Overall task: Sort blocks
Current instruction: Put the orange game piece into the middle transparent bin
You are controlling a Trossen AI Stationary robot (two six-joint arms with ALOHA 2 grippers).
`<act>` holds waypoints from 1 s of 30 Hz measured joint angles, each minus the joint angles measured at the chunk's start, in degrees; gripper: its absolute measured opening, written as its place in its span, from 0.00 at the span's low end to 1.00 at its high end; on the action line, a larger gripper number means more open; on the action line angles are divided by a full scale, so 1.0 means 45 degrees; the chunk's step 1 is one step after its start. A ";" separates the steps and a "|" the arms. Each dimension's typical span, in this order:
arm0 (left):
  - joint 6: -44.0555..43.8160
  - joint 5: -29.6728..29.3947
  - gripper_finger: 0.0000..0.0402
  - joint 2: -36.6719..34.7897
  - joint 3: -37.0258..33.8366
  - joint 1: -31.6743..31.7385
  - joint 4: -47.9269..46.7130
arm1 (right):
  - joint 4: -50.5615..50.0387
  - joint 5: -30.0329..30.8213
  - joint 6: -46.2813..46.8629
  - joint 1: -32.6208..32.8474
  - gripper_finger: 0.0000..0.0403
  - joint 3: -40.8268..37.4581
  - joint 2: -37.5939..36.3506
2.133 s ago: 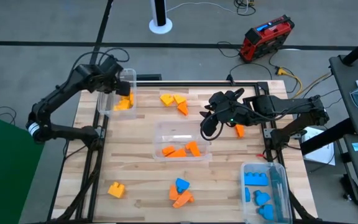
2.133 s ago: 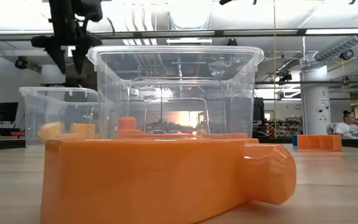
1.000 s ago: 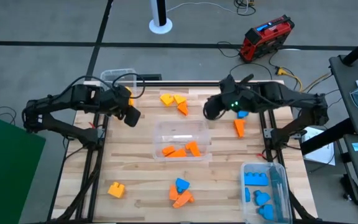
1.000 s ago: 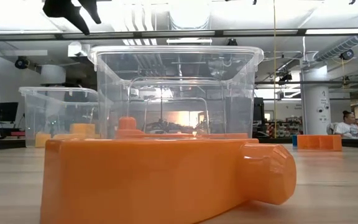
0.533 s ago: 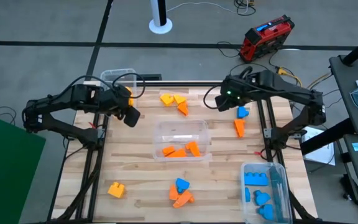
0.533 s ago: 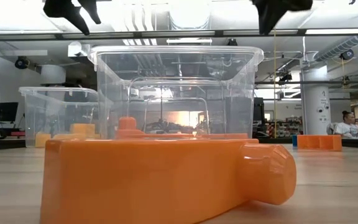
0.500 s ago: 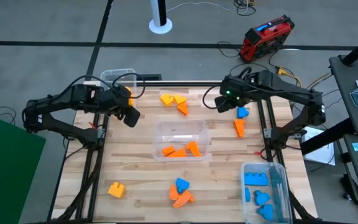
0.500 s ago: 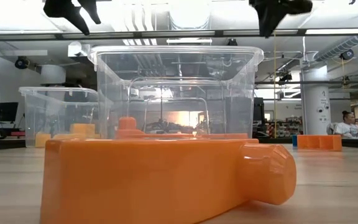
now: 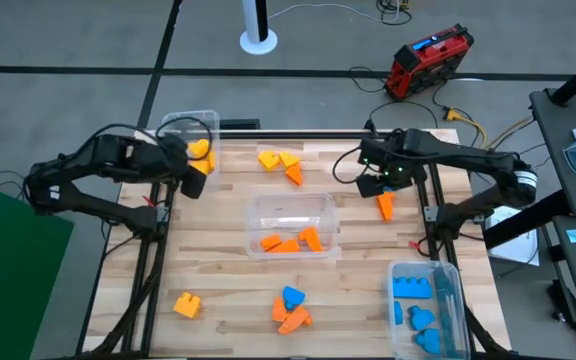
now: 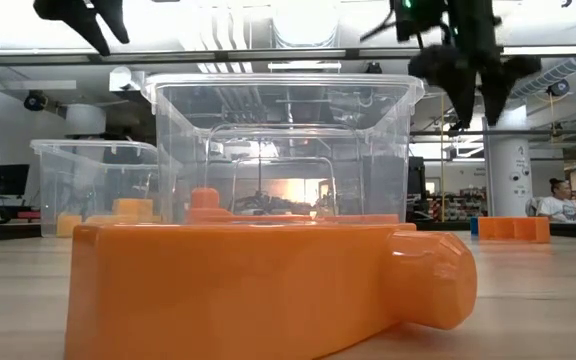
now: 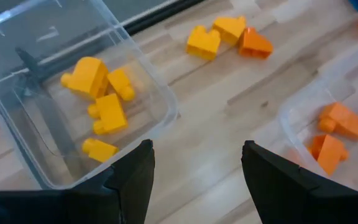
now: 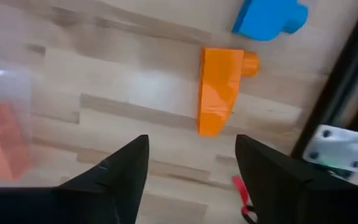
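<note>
Hovering with fingers spread wide, the right gripper [image 9: 380, 186] looks lined up to grab the orange plastic wedge block [image 12: 220, 88] beside the blue rounded block [image 12: 268, 18], while the left gripper [image 9: 194, 184] waits open beside the clear plastic bin of yellow blocks [image 11: 102, 106].

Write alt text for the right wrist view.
The open right gripper hangs above the wooden table, facing an orange wedge block with a blue block just beyond it. A clear bin holding an orange piece sits alongside.
</note>
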 joint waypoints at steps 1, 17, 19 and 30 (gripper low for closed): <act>-0.0043 -0.0072 0.54 -0.0153 -0.0029 0.0000 0.0022 | 0.0420 -0.0177 0.0009 -0.0173 0.57 -0.0549 -0.0231; -0.0153 -0.0149 0.54 -0.1379 -0.0846 0.0005 0.0099 | 0.3551 -0.0384 0.1688 0.0086 0.75 -0.4991 -0.0848; -0.0153 -0.0159 0.54 -0.1360 -0.0881 0.0005 0.0113 | 0.3640 -0.0215 0.1665 0.0081 0.76 -0.5082 -0.0423; -0.0075 -0.0164 0.54 -0.1290 -0.0969 0.0005 0.0137 | 0.4683 0.0402 0.0362 0.0086 0.74 -0.5112 0.2540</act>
